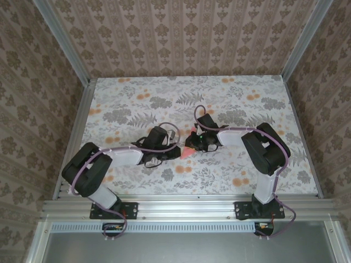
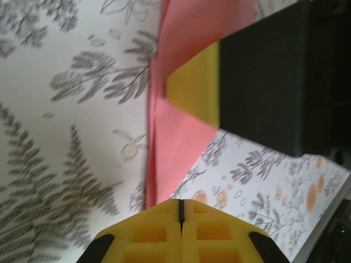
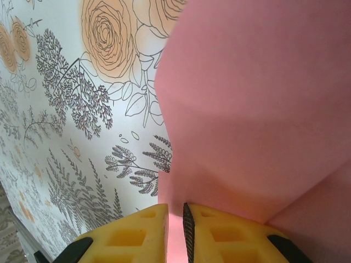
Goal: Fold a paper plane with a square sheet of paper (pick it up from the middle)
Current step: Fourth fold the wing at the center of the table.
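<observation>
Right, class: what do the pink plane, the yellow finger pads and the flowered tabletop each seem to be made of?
The paper plane: thin matte paper, going by its sharp creases. The yellow pads: probably moulded plastic or rubber, matte, with square hollows. The tabletop: a smooth printed sheet, perhaps vinyl or paper; unclear.

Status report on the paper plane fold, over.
Left pincer shut, tips at one end of the paper plane, grip unclear. Right pincer part open around the paper plane. Pincers close together, little room between them.
</observation>
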Controlling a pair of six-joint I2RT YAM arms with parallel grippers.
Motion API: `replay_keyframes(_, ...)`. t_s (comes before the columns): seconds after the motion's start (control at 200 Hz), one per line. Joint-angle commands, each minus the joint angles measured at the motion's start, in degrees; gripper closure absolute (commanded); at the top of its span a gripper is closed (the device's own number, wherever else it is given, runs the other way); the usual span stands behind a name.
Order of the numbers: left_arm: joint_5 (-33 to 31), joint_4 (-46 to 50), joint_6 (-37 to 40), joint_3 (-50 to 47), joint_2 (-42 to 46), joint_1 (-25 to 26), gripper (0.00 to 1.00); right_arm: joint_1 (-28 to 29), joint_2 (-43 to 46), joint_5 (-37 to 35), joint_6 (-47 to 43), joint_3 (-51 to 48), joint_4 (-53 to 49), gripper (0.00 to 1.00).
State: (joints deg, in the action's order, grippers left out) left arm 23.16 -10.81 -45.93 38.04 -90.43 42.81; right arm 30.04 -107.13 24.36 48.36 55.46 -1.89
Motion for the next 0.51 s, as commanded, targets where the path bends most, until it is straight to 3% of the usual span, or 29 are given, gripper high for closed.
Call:
replay_keyframes(0.0,1.94,-3.31,-1.35,3.13,-2.86,-0.09,0.94,-0.16,-3.17,-2.83,0.76,-0.95,-4.74,0.80)
replay_keyframes(0.5,0.79,-3.12,-0.50,5.62,-11.56,0.74,1.00,-0.20,-2.62,-1.49,1.80,-0.93,-3.46,0.84)
